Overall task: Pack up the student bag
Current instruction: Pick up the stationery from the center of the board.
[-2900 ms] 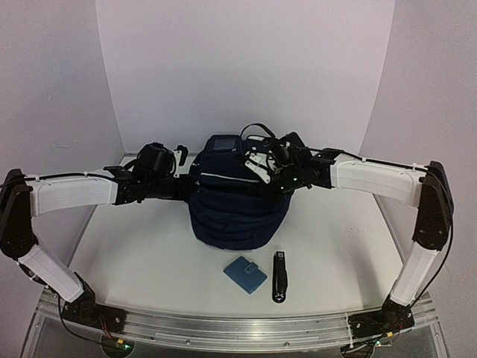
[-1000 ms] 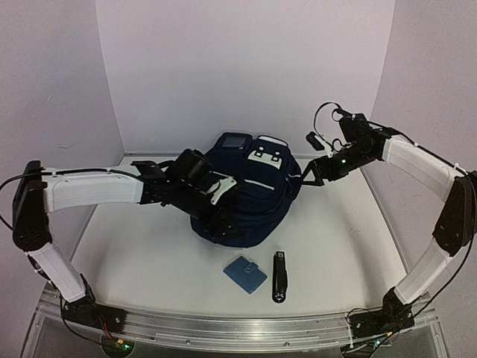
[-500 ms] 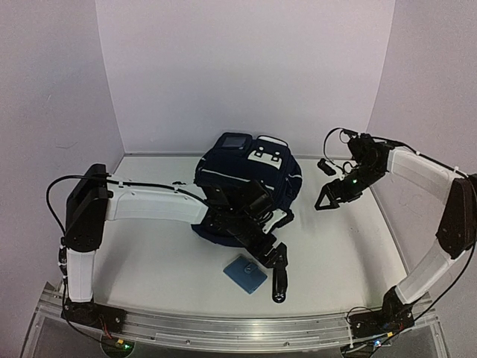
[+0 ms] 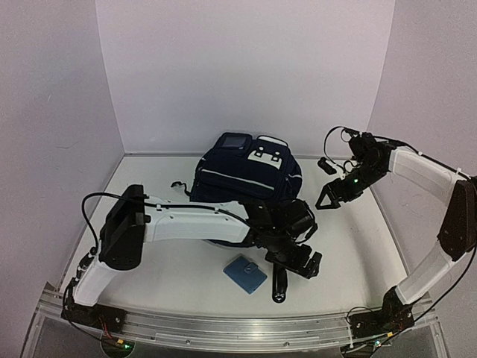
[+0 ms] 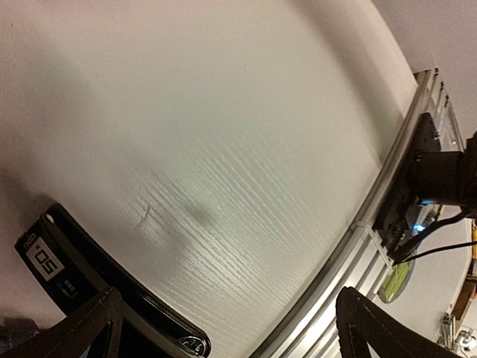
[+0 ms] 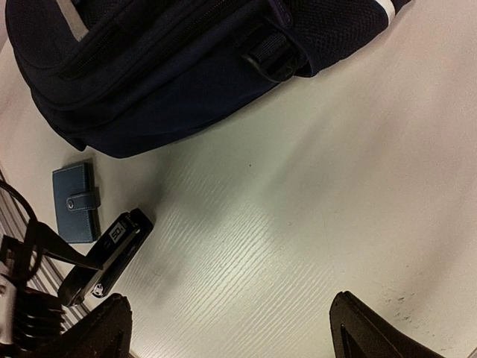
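So the student bag (image 4: 246,175) is sitting on the white table (image 4: 149,253), middle and toward the far side, with the white patches at its far end and the thin white stripes running across it. Whether it's zipped or not, can't tell from here

Left arm is stretched low across the front of the bag, over to the right of centre. The left gripper (image 4: 304,264) hangs just above the table near the bag's near right corner, pincer spread wide with nothing in it. Its wrist view shows the two fingers apart over bare tabletop, and the black stapler (image 5: 82,268) sits just off to one side of them, not touching as far as I can see

That black stapler (image 4: 279,277) lies near the front edge, pointing near-to-far, and a small blue wallet (image 4: 244,274) is just left of it, the two apart. Both are out on the table in front of the bag, not inside

Right arm is up on the right side, the right gripper (image 4: 329,200) in the air beside the bag's right edge, well clear of it. Pincer apart too, holding nothing. Its camera looks down at the bag (image 6: 171,67), the wallet (image 6: 76,201) and the stapler (image 6: 112,250)
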Controlling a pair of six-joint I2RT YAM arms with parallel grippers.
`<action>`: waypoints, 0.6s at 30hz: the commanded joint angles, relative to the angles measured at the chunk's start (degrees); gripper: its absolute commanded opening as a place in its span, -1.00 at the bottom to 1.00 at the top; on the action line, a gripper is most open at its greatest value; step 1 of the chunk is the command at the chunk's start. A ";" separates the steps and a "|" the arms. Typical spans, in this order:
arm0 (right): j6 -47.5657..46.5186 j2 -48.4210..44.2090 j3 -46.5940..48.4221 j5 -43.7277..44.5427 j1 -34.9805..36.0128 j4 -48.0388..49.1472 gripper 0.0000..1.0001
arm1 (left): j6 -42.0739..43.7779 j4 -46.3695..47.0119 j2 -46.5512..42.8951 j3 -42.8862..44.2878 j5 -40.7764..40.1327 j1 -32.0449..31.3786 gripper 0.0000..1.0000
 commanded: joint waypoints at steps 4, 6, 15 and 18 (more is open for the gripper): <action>-1.08 -2.47 0.13 0.67 -0.30 -0.57 0.84 | -4.29 -16.72 5.44 11.72 -10.55 -0.99 0.99; -1.25 -2.46 -0.08 0.69 -0.30 -0.54 0.84 | -3.58 -17.08 5.40 11.68 -12.10 -1.73 0.99; -1.16 -1.44 -0.43 -0.36 -0.30 -0.54 0.84 | -6.27 -14.89 0.38 7.51 -16.98 -2.53 1.00; -1.24 -1.50 -0.17 0.02 -0.30 -0.54 0.84 | -9.27 -16.97 0.24 6.32 -17.50 -2.50 0.99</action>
